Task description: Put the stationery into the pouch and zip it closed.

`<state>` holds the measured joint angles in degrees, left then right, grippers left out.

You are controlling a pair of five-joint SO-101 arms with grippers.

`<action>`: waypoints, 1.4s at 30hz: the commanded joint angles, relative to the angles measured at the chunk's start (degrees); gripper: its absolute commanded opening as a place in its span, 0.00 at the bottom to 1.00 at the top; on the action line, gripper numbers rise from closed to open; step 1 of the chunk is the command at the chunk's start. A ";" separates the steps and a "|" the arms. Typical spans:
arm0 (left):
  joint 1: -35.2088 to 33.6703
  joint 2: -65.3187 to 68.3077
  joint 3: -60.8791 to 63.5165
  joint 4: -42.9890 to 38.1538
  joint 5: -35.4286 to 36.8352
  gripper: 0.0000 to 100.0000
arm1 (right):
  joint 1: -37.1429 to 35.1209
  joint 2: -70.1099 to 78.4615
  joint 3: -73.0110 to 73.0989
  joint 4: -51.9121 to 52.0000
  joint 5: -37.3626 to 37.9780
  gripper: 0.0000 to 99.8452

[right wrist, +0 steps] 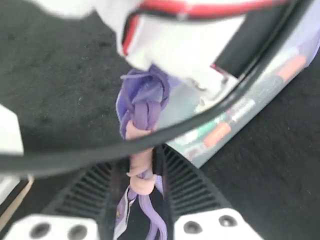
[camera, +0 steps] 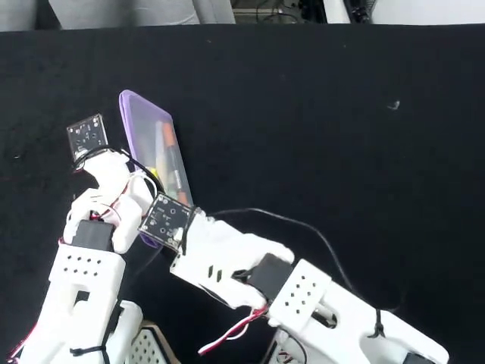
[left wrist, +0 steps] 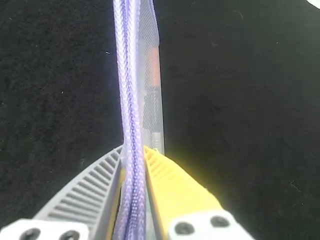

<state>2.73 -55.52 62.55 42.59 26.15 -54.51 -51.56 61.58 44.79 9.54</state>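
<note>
The left gripper [left wrist: 134, 156] clenched the purple zipper edge [left wrist: 128, 75] of the clear pouch [camera: 148, 129]. The right gripper [right wrist: 145, 156] pinched its purple zipper pull [right wrist: 142, 112]; pens [right wrist: 218, 134] lay inside.

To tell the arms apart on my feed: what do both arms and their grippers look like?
Both arms are white with perforated shells, black servos and red wires: the left arm, the right arm with a black cable. Left gripper: one grey, one yellow ribbed finger. Right gripper: black ribbed fingers.
</note>
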 commanded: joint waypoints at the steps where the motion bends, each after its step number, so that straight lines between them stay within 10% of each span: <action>1: -2.51 0.09 -2.24 -2.20 0.62 0.03 | -0.70 0.22 -6.20 6.15 0.00 0.01; 30: -13.14 0.18 -2.24 -3.69 3.34 0.03 | -0.62 0.40 -4.44 21.36 9.76 0.01; 42: -13.76 0.00 -2.42 -3.60 3.34 0.03 | 14.07 9.80 -4.26 16.70 13.01 0.01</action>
<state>-8.18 -55.34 62.73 40.57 28.97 -44.48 -47.78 56.22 63.25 21.67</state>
